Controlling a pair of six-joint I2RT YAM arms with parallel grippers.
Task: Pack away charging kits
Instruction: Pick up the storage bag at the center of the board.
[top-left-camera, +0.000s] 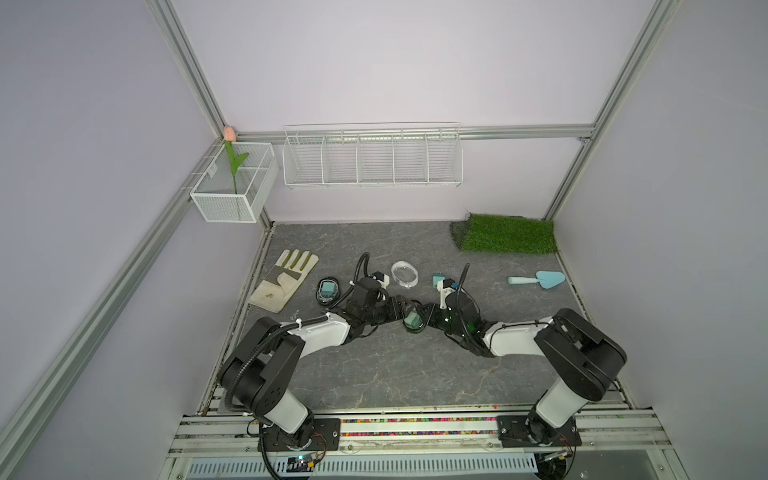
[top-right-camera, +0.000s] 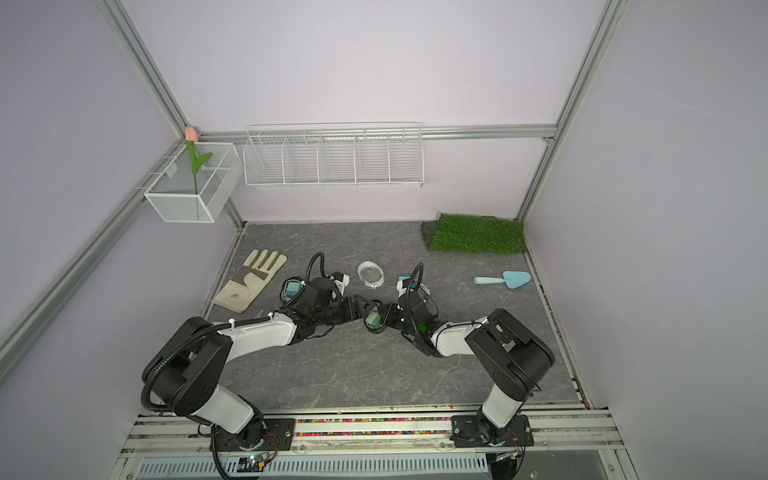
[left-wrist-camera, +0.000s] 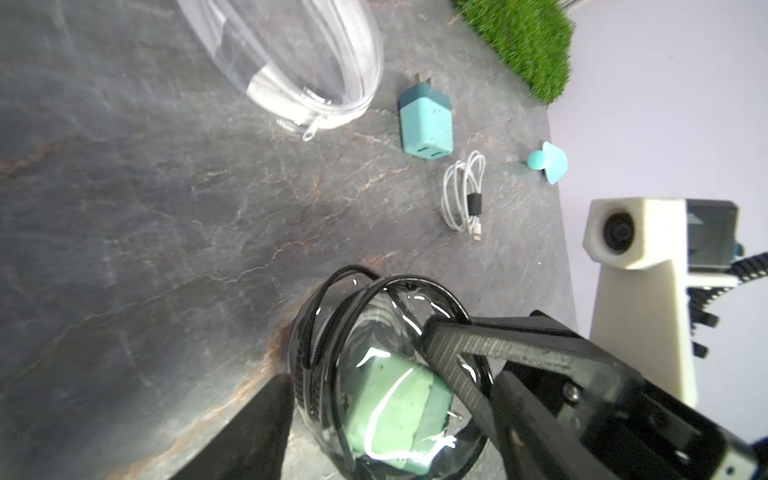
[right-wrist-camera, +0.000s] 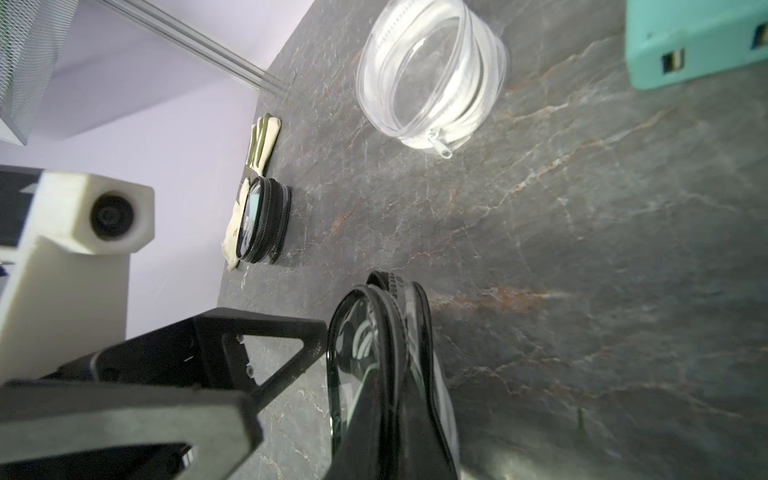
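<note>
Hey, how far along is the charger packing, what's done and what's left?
Done: the black-rimmed case by the glove holds an adapter. In hand: the right gripper is shut on the second black-rimmed case, green adapter inside. To do: the clear case sits empty, with a teal adapter and white cable loose nearby.

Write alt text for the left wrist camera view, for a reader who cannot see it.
The right gripper, jaws shut, pinches a black-rimmed clear case holding a green plug adapter, close to the camera. Beyond on the grey table lie a teal plug adapter, a coiled white cable and a clear white-zippered case.
</note>
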